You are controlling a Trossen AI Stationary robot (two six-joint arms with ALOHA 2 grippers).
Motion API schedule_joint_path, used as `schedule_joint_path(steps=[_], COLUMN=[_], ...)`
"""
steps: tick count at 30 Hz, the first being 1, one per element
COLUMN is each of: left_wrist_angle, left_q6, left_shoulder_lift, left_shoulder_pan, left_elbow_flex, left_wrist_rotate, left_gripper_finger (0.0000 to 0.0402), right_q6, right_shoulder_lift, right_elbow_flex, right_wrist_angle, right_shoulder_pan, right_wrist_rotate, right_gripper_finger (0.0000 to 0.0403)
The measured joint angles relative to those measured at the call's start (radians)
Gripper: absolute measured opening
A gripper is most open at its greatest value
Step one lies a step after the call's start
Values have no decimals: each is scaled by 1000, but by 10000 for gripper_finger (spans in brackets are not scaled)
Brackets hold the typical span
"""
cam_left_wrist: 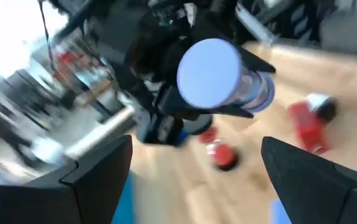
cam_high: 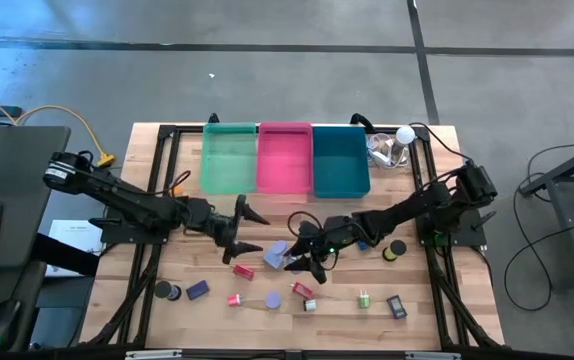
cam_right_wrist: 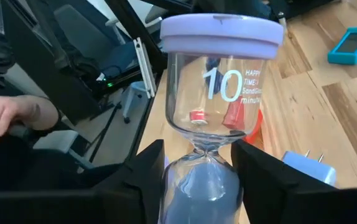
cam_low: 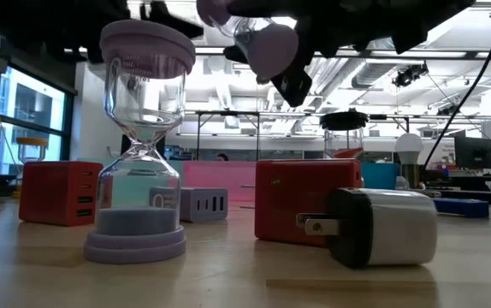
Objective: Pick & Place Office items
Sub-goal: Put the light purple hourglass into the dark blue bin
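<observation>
Two tools near pink plastic bin (cam_high: 284,158): right tool (cam_right_wrist: 197,165) pinches lavender-capped glass sandglass (cam_right_wrist: 217,93) at narrow waist, may swivel, slip, shatter on table (cam_high: 437,300); left tool (cam_high: 242,228) gaping, empty, could collide.

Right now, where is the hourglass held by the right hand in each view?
High: the held hourglass is at centre, in the right hand.
Low: top centre.
Left wrist: centre.
Right wrist: fills the middle.
Landmark: red charger.
</observation>
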Motion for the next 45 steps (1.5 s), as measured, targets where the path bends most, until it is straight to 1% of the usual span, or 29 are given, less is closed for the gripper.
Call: schedule_joint_path(steps=[2,3,7,11,15,19,23,25,27,30,34,40,42,45], left_wrist_angle=[-2,-11,-146,-324,-487,-576,-584,-581,-582,-587,-581,-574,-574,-577], left_q6=[84,116,212,181,186,162,216,214,215,261,245,247,247,246], left_shoulder_lift=[0,-1,0,0,6,48,107,135,164,196,213,209,208,211], left_shoulder_pan=[-17,-20,-25,-4,18,45,55,52,53,55,48,30,27,27], left_elbow_flex=[20,30,83,177,277,351,386,405,422,436,450,451,451,451], left_wrist_rotate=[-54,-64,-56,-43,52,70,147,146,151,150,157,167,167,152], left_gripper_finger=[349,349,348,348,348,348,348,348,348,348,348,341,335,320], right_q6=[0,0,7,16,5,5,26,28,28,27,24,27,27,27], right_shoulder_lift=[0,0,0,0,0,0,0,-1,-1,-1,-1,-1,-1,-1], right_elbow_flex=[0,0,0,0,0,0,0,0,0,0,0,0,0,0], right_wrist_angle=[-2,-5,-5,-7,-8,-3,-21,-26,-25,-25,-26,-47,-53,-52], right_shoulder_pan=[-14,-19,-44,-51,-50,-50,-50,-50,-50,-50,-49,-49,-50,-50], right_wrist_rotate=[-21,-31,-83,-88,-82,-80,-75,-75,-75,-77,-75,-72,-72,-70], right_gripper_finger=[152,152,160,172,152,152,171,176,169,151,151,178,169,138])
